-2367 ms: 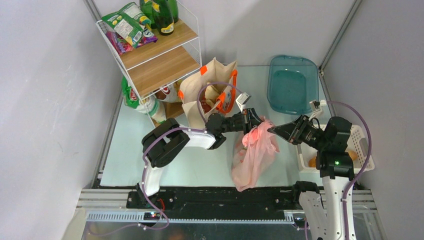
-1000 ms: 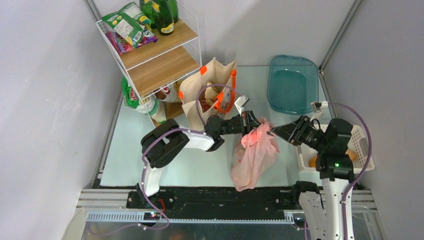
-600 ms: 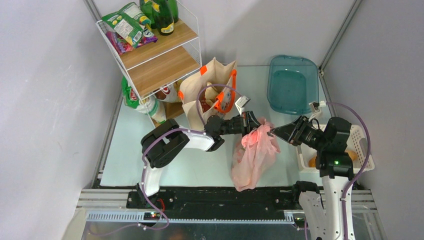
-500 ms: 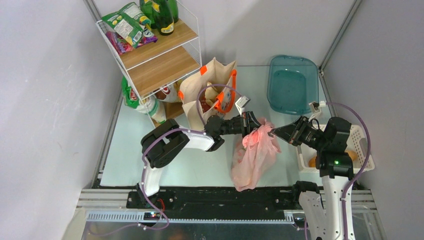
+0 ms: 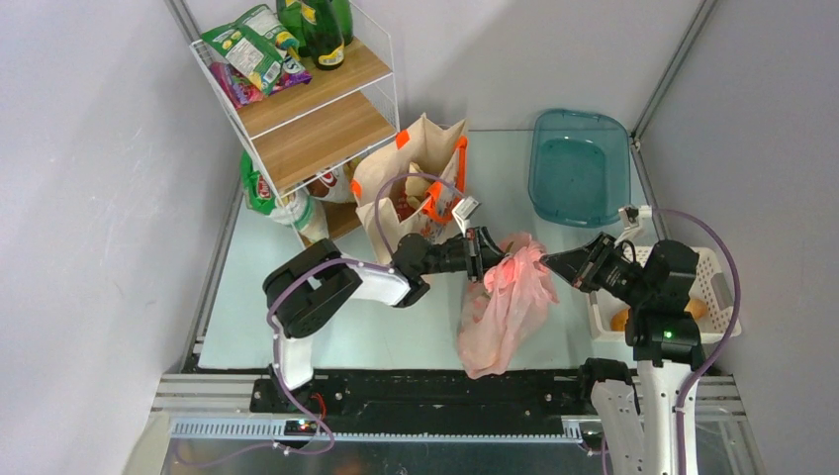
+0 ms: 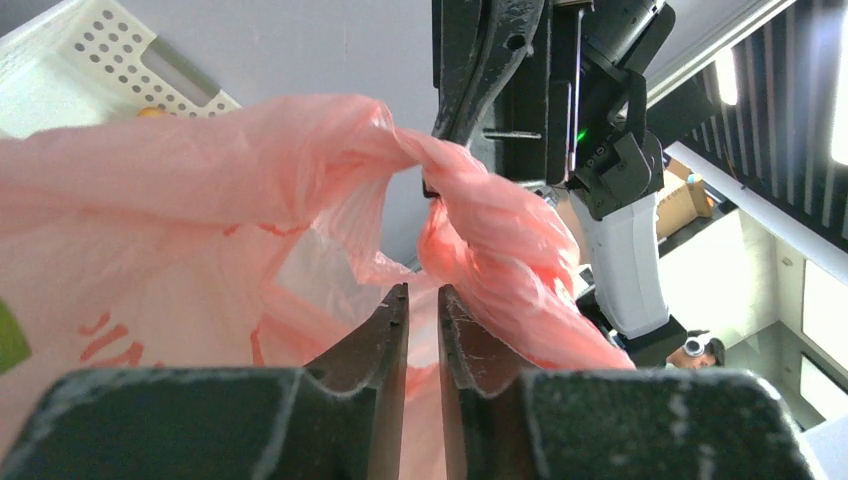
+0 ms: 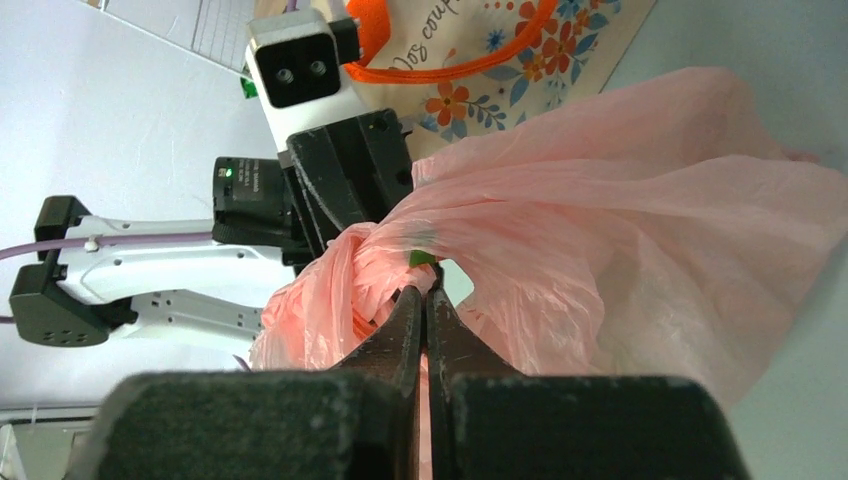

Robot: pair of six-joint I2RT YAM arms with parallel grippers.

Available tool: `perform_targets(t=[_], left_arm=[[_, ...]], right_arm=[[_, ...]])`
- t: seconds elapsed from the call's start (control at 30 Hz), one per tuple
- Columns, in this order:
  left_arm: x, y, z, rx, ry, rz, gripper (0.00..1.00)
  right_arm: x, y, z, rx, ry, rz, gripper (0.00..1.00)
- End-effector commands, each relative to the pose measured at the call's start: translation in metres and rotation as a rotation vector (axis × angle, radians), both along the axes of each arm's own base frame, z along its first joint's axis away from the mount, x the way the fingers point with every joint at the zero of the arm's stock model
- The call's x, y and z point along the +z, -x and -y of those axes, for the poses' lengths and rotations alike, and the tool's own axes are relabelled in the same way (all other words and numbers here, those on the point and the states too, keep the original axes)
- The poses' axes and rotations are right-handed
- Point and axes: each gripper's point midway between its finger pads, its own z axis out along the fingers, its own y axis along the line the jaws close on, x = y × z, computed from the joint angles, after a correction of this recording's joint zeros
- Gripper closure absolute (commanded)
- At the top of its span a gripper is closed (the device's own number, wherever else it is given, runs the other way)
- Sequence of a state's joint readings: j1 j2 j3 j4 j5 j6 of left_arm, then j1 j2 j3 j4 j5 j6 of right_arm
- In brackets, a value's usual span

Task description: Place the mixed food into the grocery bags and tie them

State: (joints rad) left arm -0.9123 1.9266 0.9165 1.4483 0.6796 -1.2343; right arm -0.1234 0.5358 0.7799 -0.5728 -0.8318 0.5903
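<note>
Pink bag (image 5: 505,307): stands on the table (image 5: 297,297) between the two arms, its top gathered into a twisted neck and its body sagging toward the near edge.
Right gripper (image 5: 547,259): fingers pressed together on the twisted neck of the pink bag. In the right wrist view the tips (image 7: 424,292) meet with the film bunched right at them.
Left gripper (image 5: 487,251): at the other side of the same neck. In its own view the fingers (image 6: 392,320) stand a narrow slit apart, and pink film (image 6: 200,200) shows beyond the slit. No firm pinch can be seen.
Bag neck: pulled sideways between the two grippers, with the right one's black finger (image 6: 480,60) ending at the knot-like twist.
Tote (image 5: 396,173): upright just behind the left gripper, mouth open, orange handles hanging over its front. Its floral print (image 7: 520,70) shows behind the pink bag (image 7: 650,200).
Tote contents: something pale and reddish inside, too unclear to name.
Bread rolls (image 5: 620,320): in the white basket (image 5: 712,267) at the right edge, partly hidden by the right arm.
Teal tray (image 5: 574,168): at the far right of the table.
Shelf (image 5: 317,109): far left, with bottles (image 5: 322,35) and snack packets (image 5: 247,49) on top.
</note>
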Motion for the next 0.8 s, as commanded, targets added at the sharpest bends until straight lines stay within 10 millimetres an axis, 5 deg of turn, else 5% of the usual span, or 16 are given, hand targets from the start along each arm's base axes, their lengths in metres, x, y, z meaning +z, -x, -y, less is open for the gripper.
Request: perform_targets(t=[0.0,0.37,0.77], left_arm=[[0.026,-0.005,-0.018,0.077,0.049,0.060,0.78],[0.014,-0.005,-0.047,0.199,-0.099,0.056,0.76],[-0.005,-0.004,-0.121,0.518,-0.334,0.063,0.59]], right_arm=[[0.013,-0.003,0.005,-0.033,0.027,0.047,1.00],[0.011,-0.003,0.005,-0.031,0.036,0.046,1.00],[0.020,-0.001,0.009,-0.071,0.047,0.099,1.00]])
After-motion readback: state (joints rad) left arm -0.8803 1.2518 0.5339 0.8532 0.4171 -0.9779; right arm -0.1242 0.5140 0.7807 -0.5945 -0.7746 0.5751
